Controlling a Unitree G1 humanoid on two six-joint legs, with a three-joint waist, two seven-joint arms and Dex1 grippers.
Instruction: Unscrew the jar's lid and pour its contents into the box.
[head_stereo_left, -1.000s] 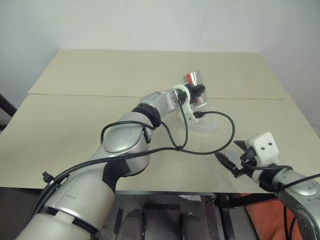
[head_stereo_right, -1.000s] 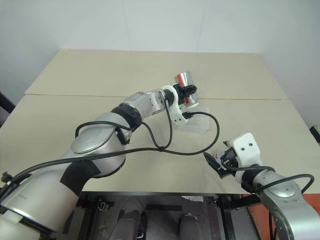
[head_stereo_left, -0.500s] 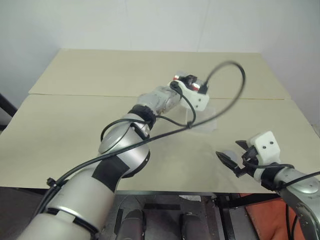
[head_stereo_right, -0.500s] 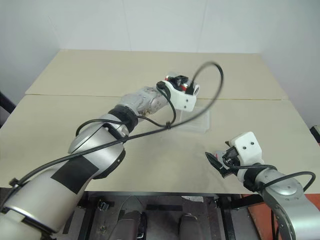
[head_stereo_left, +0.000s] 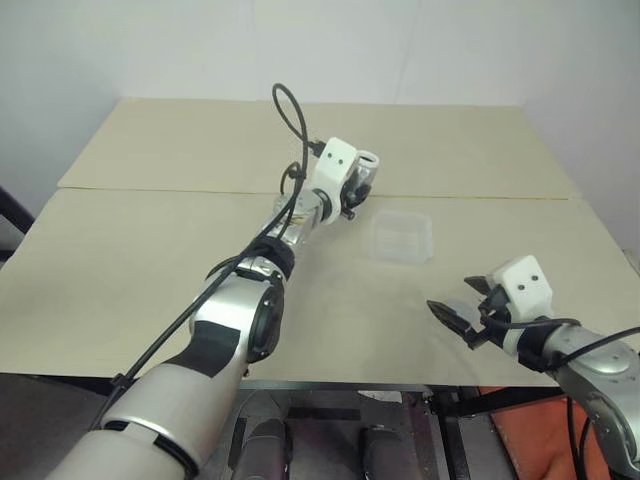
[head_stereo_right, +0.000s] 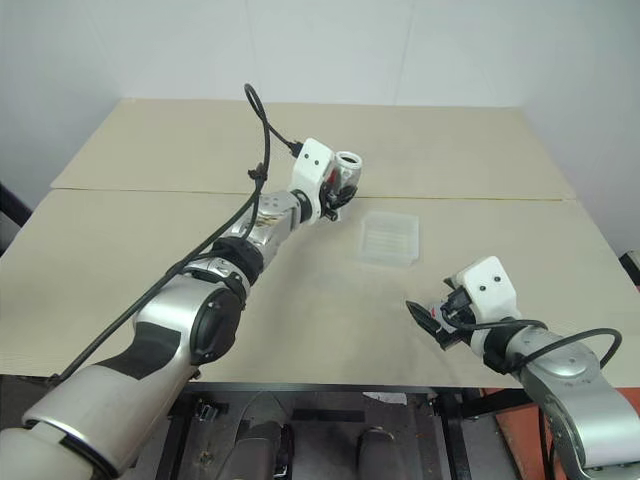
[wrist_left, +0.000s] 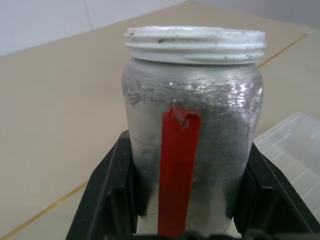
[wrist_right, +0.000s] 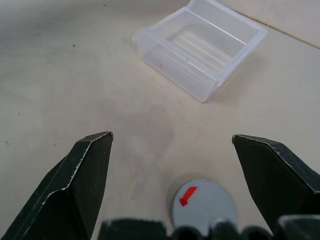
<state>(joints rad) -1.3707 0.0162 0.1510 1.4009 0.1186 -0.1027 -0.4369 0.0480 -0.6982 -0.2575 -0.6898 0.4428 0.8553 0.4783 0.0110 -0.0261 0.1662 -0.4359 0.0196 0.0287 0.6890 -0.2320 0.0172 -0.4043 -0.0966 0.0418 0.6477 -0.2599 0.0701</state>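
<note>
The jar (wrist_left: 192, 130) is silvery with a red strip, and its white threaded mouth stands bare and faces up. My left gripper (head_stereo_left: 352, 188) is shut on its body, holding it above the table just left of the box (head_stereo_left: 402, 237). The box is a clear, shallow tray that looks empty. The grey lid (wrist_right: 202, 204), with a red mark on top, lies flat on the table. My right gripper (wrist_right: 170, 137) hangs open over the lid near the table's front right, touching nothing. The contents are hidden from me.
The tan table (head_stereo_left: 150, 250) has a seam (head_stereo_left: 160, 190) running across it behind the box. A black cable (head_stereo_left: 290, 110) loops up from my left wrist. The table's front edge (head_stereo_left: 340, 380) runs close under my right gripper.
My left arm has swung the jar from a tilt over the box to the left of it and turned its mouth up. The cable whipped round with it. My right gripper stayed put.
</note>
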